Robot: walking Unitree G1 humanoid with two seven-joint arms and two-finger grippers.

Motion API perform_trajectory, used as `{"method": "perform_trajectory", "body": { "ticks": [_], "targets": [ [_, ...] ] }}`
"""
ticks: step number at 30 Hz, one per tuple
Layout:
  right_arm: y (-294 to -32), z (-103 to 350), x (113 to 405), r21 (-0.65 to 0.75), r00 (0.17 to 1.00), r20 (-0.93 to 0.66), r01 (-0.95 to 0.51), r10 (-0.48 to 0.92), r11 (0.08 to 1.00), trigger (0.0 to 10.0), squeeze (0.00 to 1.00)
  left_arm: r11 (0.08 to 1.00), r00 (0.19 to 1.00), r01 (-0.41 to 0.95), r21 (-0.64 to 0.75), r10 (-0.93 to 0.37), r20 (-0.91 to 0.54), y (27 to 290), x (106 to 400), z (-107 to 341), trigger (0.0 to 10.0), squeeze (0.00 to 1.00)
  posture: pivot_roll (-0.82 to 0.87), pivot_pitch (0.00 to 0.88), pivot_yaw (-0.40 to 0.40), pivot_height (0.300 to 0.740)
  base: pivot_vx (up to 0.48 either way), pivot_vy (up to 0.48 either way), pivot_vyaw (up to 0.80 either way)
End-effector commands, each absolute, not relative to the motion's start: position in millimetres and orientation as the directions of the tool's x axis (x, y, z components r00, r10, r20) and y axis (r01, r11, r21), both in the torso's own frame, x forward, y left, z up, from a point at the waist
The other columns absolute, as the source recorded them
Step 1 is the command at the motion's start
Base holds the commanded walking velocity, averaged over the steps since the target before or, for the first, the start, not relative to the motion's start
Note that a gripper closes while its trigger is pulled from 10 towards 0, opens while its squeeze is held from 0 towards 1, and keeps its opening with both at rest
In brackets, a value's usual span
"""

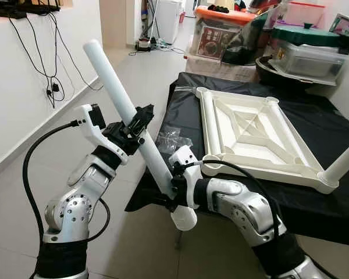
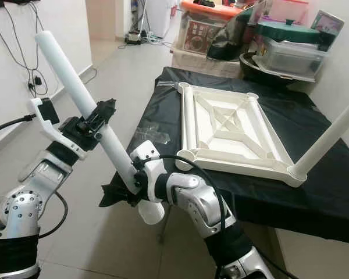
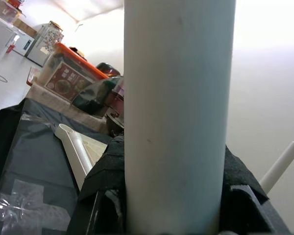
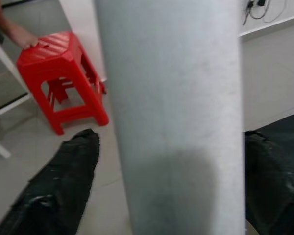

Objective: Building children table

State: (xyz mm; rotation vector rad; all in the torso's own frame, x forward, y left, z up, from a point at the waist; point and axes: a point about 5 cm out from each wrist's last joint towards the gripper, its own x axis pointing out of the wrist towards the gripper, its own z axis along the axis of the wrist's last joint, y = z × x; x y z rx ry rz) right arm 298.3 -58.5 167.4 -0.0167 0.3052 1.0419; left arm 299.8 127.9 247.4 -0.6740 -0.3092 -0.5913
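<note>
Right now the left arm holds a long white plastic table leg (image 1: 125, 104) slanted beside the black-covered desk (image 1: 337, 133): left tool (image 1: 141, 119) clamped mid-length, right tool (image 1: 173, 185) open around it near its lower end. It looks light, stiff and smooth, so gripping well apart should steady it toward the upturned white tabletop frame (image 1: 253, 136).

White table leg (image 1: 128, 116); white upturned tabletop frame (image 1: 257, 135) on a black cloth (image 1: 331, 136); beyond the cloth, an orange-lidded clear box (image 1: 221, 28) and dark green lid (image 1: 305, 36); red plastic stool (image 4: 63, 78); black gripper fingers (image 4: 63, 191).
</note>
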Motion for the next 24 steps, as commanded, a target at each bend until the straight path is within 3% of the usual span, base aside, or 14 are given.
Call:
{"method": "perform_trajectory", "body": {
  "ticks": [1,3,4,18,19,24],
  "targets": [
    [-55.4,164.8,299.3,0.139,0.475,-0.268,-0.842,0.838,0.522,3.8,0.00,0.577,0.755,0.652,-0.492,-0.432,0.493,115.3,298.7,255.6,10.0,0.00,0.07,0.000,-0.123,0.740,0.000,0.000,0.00],
    [-54.4,163.6,299.4,0.143,0.481,-0.269,-0.837,0.834,0.529,3.8,0.00,0.579,0.758,0.648,-0.494,-0.429,0.492,115.2,299.5,255.1,10.0,0.00,0.06,0.000,-0.123,0.740,0.000,0.000,0.00],
    [-53.8,161.8,299.7,0.145,0.487,-0.270,-0.832,0.830,0.535,0.0,0.00,0.579,0.760,0.646,-0.497,-0.427,0.490,114.4,300.4,254.8,10.0,0.00,0.06,0.000,-0.123,0.740,0.000,0.000,0.00],
    [-51.2,161.2,292.2,0.136,0.460,-0.226,-0.858,0.859,0.495,0.0,0.00,0.618,0.783,0.617,-0.487,-0.419,0.460,116.6,305.7,248.5,10.0,0.00,0.06,0.000,-0.121,0.740,0.000,0.000,0.00],
    [-51.5,160.5,292.2,0.136,0.465,-0.228,-0.855,0.856,0.501,0.0,0.00,0.631,0.783,0.615,-0.473,-0.419,0.460,116.2,305.9,248.1,10.0,1.00,0.06,0.000,-0.121,0.740,0.000,0.000,0.00],
    [-52.9,158.0,293.6,0.133,0.487,-0.234,-0.841,0.842,0.524,0.0,0.00,0.663,0.766,0.629,-0.405,-0.439,0.469,115.7,303.8,249.7,10.0,1.00,0.07,0.000,-0.117,0.740,0.000,0.000,0.00]
  ]
}}
